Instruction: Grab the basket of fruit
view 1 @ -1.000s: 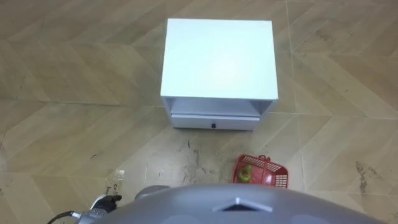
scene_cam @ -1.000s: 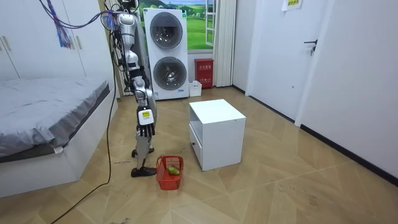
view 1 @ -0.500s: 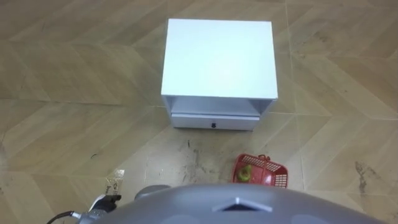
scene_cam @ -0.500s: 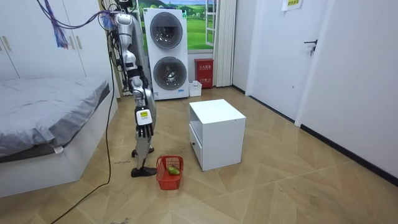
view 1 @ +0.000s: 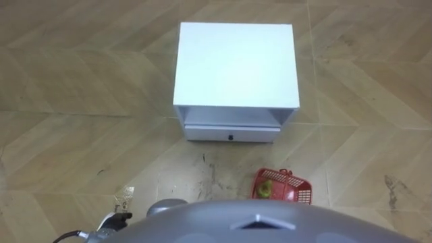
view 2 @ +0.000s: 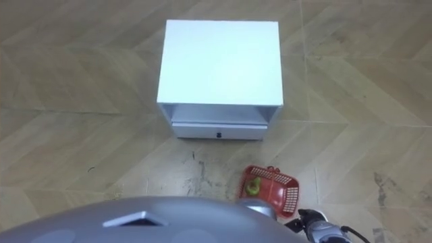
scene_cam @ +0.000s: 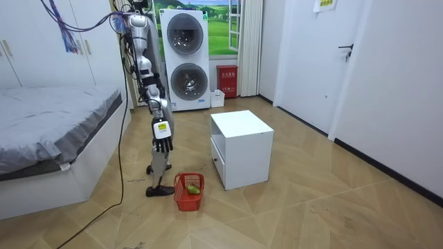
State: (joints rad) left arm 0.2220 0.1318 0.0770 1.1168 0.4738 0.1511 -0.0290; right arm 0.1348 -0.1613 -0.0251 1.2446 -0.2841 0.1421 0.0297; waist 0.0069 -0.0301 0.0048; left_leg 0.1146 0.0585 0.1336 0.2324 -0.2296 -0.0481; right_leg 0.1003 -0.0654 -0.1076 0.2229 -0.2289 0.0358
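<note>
The red fruit basket (scene_cam: 188,191) is sitting on the floor at lower centre, before the white cabinet (scene_cam: 241,147). The right hand (scene_cam: 161,144) is hanging above it, fingers relaxed. The left hand (view 1: 110,220) is showing at lower left; I cannot tell its state.

Basket (view 1: 283,187) on floor (view 1: 81,135) before cabinet (view 1: 236,64), rightward; fruit (view 1: 267,188) inside.

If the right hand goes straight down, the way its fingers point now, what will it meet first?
Probably the floor. The right hand hangs open, fingers down, and the fruit basket stands slightly ahead of it, toward the white cabinet, though depth is unclear.
</note>
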